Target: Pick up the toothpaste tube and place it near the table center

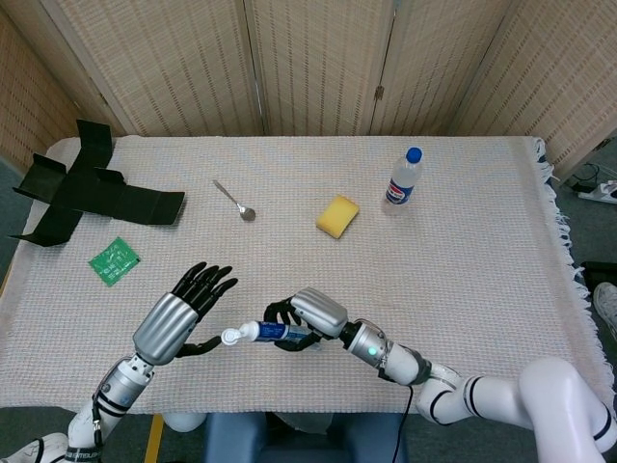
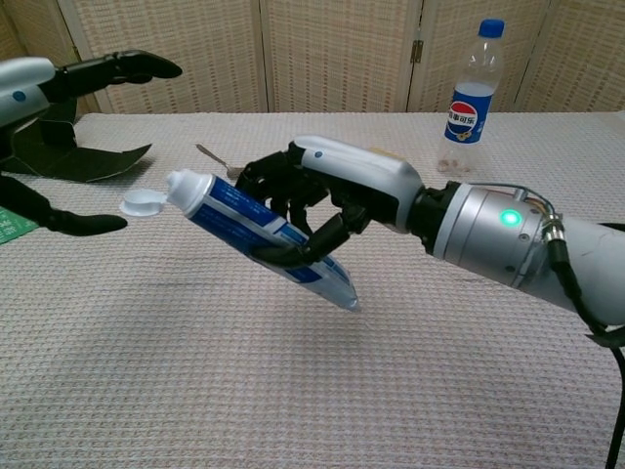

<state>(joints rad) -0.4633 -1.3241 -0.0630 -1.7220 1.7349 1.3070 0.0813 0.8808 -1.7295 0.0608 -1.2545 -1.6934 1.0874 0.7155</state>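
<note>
My right hand [image 1: 307,315] [image 2: 322,195] grips a blue and white toothpaste tube [image 1: 273,331] [image 2: 256,228] above the near middle of the table. The tube is tilted, its open white flip cap [image 1: 229,337] [image 2: 143,203] pointing toward my left side and its crimped end lower. My left hand [image 1: 183,313] [image 2: 68,78] is open, fingers spread, just left of the cap. Its thumb [image 2: 76,223] lies below and close to the cap; no touch shows.
A yellow sponge [image 1: 337,215], a metal spoon [image 1: 234,201] and a water bottle [image 1: 405,177] [image 2: 470,86] lie farther back. A black folded cardboard piece [image 1: 87,193] and a green packet are at the left. A woven cloth [image 1: 463,270] covers the table.
</note>
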